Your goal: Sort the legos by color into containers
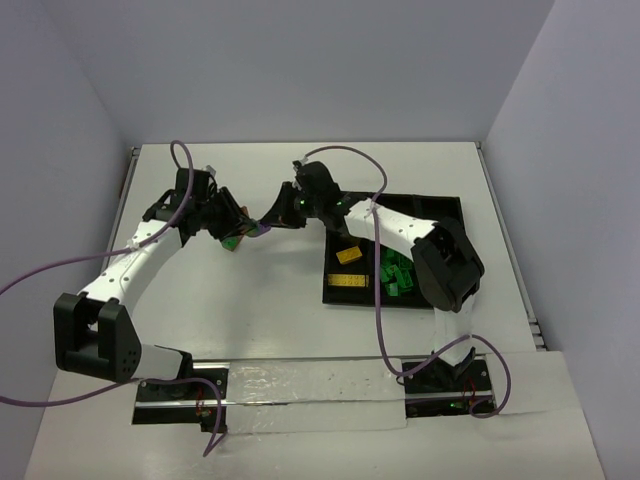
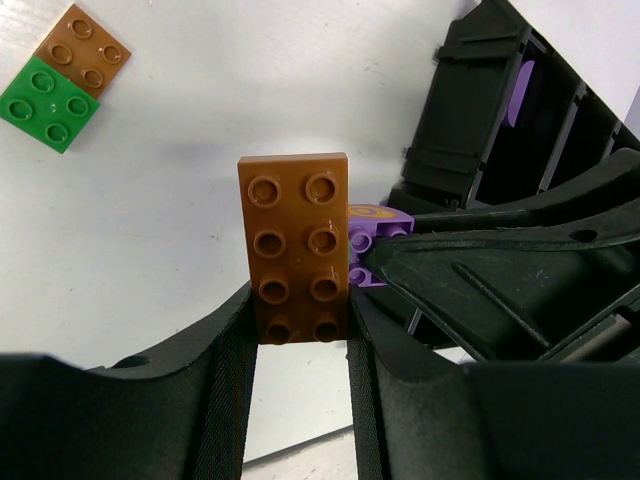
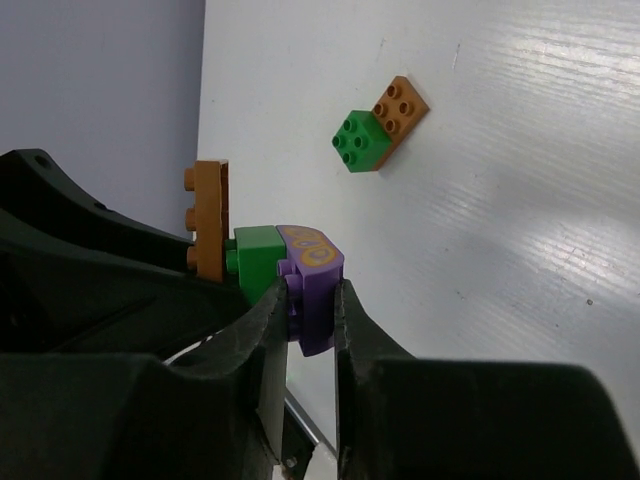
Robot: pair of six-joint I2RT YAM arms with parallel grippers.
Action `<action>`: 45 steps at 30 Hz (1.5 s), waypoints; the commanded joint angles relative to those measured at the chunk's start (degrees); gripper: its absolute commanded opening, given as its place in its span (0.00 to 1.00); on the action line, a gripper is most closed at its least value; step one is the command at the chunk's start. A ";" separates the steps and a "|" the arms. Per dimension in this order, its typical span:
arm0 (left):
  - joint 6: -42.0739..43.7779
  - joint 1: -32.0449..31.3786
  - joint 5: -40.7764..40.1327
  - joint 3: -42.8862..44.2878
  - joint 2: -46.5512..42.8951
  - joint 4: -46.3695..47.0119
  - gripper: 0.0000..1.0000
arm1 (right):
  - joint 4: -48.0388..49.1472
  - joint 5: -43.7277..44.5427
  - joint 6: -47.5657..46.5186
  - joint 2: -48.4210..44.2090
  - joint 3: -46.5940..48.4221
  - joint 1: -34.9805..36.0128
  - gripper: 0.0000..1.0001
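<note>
Table [image 1: 300, 190]: white, both arms bolted at its near edge.

Tray [image 1: 445, 203]: black, on the right half of the table. Yellow bricks [image 1: 349, 256] lay in one near compartment and green bricks [image 1: 395, 275] in the one to its right. Sorting looked part done.

Left arm [image 1: 130, 262] and right arm [image 1: 400, 225] both reached toward the table's middle-left and met nose to nose above bare table, well apart from the tray. Likely reason: one joined cluster needed two grips to be pulled apart before its colours could go to separate compartments.

Left gripper [image 2: 300, 315]: fingers pinched the long edges of an orange plate [image 2: 295, 235], studs facing its own camera.

Right gripper [image 3: 310, 300]: fingers pressed on either side of a purple piece [image 3: 312, 268] with a yellow swirl printed on it.

A green brick [image 3: 257, 262] sat between the plate and the purple piece, joined to both and held by neither gripper. The opposed grips suited a straight pull or a twist. I judged the weaker joint would give first, and could not tell which one that was.

Loose pair [image 3: 378, 125]: a green brick stacked on one end of an orange brick lay flat on the table near the grippers, untouched. It probably needed the same treatment.
</note>
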 commanded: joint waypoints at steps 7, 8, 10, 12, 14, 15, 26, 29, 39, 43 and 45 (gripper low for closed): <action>1.80 -0.33 -0.87 3.96 -1.79 -0.61 0.00 | -2.84 8.56 -3.66 -3.61 -1.45 -1.63 0.00; 2.06 -0.34 -1.12 4.26 -1.92 -0.78 0.00 | -4.02 9.65 -4.48 -4.10 -1.81 -1.77 0.00; 2.10 -0.37 -1.08 4.30 -1.97 -0.82 0.00 | -4.53 11.09 -4.66 -5.03 -3.52 -2.47 0.00; 1.88 -0.33 -1.58 4.20 -1.95 -0.78 0.00 | -4.54 11.72 -4.78 -5.85 -5.09 -3.11 0.00; 1.83 -0.33 -2.98 3.68 -1.55 -0.84 0.00 | -4.88 12.96 -5.09 -6.54 -5.91 -3.46 0.00; 1.91 -0.36 -4.35 3.56 -0.73 -1.15 0.00 | -5.37 13.69 -5.59 -7.23 -6.32 -3.49 0.00; 2.45 -1.02 -25.00 12.84 17.66 -7.13 0.00 | -9.98 23.66 -10.47 -17.78 -12.58 -3.90 0.00; 2.50 -1.34 -28.35 14.79 21.45 -7.37 0.00 | -10.72 25.19 -11.23 -20.62 -14.60 -3.92 0.00; 2.32 -4.00 -33.70 17.08 27.52 -9.70 0.52 | -11.04 24.55 -12.57 -20.97 -14.69 -3.61 0.00; 3.62 -4.39 -32.54 17.71 26.04 -10.35 0.82 | -11.39 24.36 -13.13 -20.60 -13.93 -3.24 0.00; 4.60 -4.51 -31.58 18.77 24.60 -11.21 0.86 | -11.51 24.40 -13.67 -20.41 -13.38 -2.97 0.00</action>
